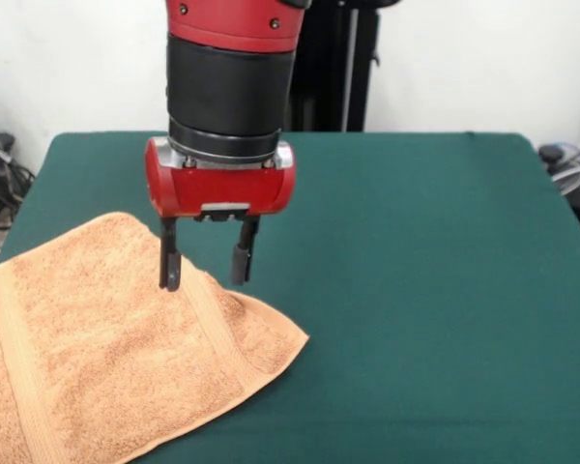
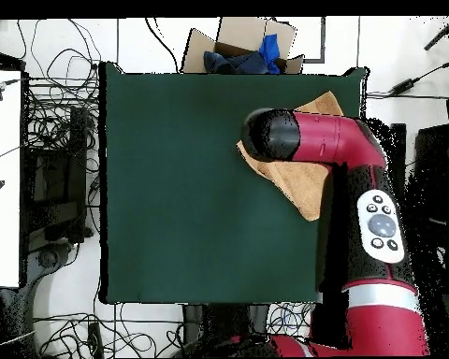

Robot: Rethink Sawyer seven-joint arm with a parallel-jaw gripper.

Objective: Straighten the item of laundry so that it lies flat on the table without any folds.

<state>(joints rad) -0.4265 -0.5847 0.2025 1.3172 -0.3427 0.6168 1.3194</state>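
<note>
The tan terry-cloth towel point(image 1: 106, 367) lies at the near left of the dark green table point(image 1: 416, 290), running out of the picture at the left and bottom. A flat woven band crosses it near each side, and its far right part rises in a slight ridge. My gripper point(image 1: 205, 282) hangs open right over that ridge, with both dark fingertips point(image 1: 169, 280) well above the cloth and nothing pinched between them. In the overhead view the towel point(image 2: 303, 192) shows near the table's point(image 2: 191, 187) upper right corner. The red arm hides most of the towel and the gripper there.
A cardboard box point(image 2: 230, 39) holding blue cloth stands just beyond the table's top edge in the overhead view. Cables litter the floor around the table, and a white bench point(image 2: 2, 178) stands at the left. The towel lies close to the table's right edge.
</note>
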